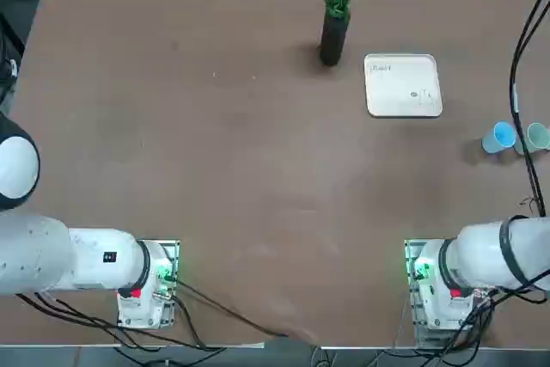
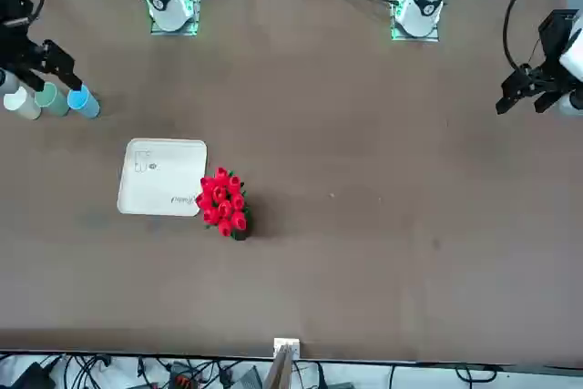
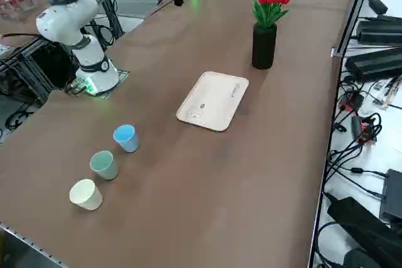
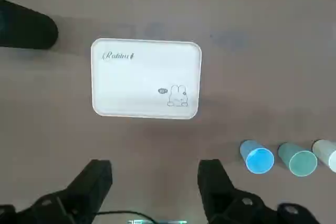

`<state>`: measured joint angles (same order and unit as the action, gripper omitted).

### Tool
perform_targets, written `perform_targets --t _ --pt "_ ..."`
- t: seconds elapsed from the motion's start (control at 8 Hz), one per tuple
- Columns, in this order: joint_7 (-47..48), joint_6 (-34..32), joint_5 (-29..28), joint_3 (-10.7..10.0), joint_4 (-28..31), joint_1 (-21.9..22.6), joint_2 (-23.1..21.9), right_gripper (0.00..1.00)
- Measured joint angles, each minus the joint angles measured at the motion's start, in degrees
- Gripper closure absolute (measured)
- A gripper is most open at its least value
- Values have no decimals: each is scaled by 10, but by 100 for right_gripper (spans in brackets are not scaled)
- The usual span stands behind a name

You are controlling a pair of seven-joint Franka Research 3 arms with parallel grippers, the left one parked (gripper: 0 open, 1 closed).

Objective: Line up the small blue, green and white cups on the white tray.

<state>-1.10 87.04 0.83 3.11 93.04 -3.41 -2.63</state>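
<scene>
Three small cups stand in a row on the brown table near its right edge: blue (image 3: 125,137), green (image 3: 103,164) and white (image 3: 85,194). The front view shows the same blue (image 2: 84,102), green (image 2: 52,99) and white (image 2: 20,104) cups. The white tray (image 3: 213,100) lies bare, farther from the robot than the cups. My right gripper (image 4: 155,174) hangs high over the table, open, with nothing between its black fingers. Its wrist view looks down on the tray (image 4: 146,77) and the blue (image 4: 257,157), green (image 4: 297,159) and white (image 4: 328,153) cups. From the front, the gripper (image 2: 46,59) shows just over the cups.
A tall dark vase (image 3: 264,45) of red flowers stands beside the tray, toward the table's far edge. Cables hang along the right side (image 1: 520,49). The right arm's base (image 1: 438,285) sits at the near edge of the table.
</scene>
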Motion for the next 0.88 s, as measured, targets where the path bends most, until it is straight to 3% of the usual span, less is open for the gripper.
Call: perform_targets --t 0.62,0.88 --pt "-1 -4 0 -1 1 -3 6 0" --pt "-1 -52 0 -2 2 -6 12 0"
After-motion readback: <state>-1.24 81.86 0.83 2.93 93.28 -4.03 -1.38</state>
